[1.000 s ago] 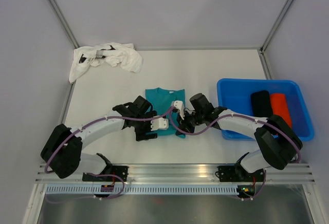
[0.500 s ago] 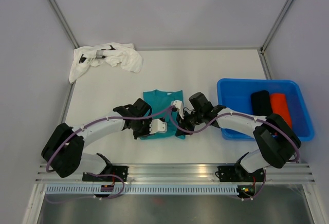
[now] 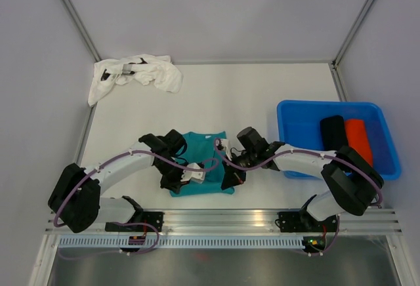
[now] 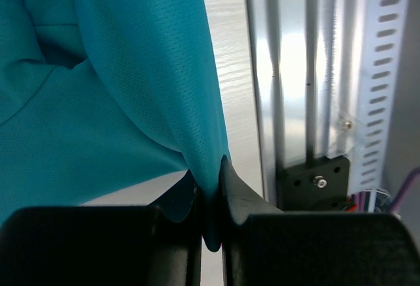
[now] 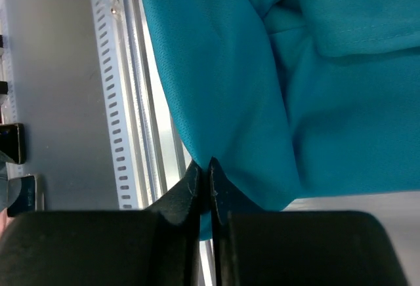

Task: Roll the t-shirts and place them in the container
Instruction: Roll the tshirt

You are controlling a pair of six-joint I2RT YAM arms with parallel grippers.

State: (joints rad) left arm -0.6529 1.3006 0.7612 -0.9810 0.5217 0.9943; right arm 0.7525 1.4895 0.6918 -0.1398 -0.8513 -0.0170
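A teal t-shirt (image 3: 205,163) lies near the front of the table between my two grippers. My left gripper (image 3: 188,177) pinches the shirt's near left edge, and the left wrist view shows the teal cloth (image 4: 105,96) squeezed between its shut jaws (image 4: 211,176). My right gripper (image 3: 230,176) is shut on the near right edge, with teal cloth (image 5: 308,82) rising from its fingertips (image 5: 204,168). A crumpled white t-shirt (image 3: 141,73) sits at the back left. Rolled black (image 3: 333,130) and orange-red (image 3: 359,139) t-shirts lie in the tub.
A blue plastic tub (image 3: 294,117) stands at the right of the table. The aluminium rail (image 3: 223,220) that carries the arm bases runs along the near edge, close to both grippers (image 4: 315,69) (image 5: 128,102). Grey walls enclose the table.
The left gripper has shut on the teal shirt's edge. Both grippers have moved toward the near rail, dragging the teal shirt's front edge with them.
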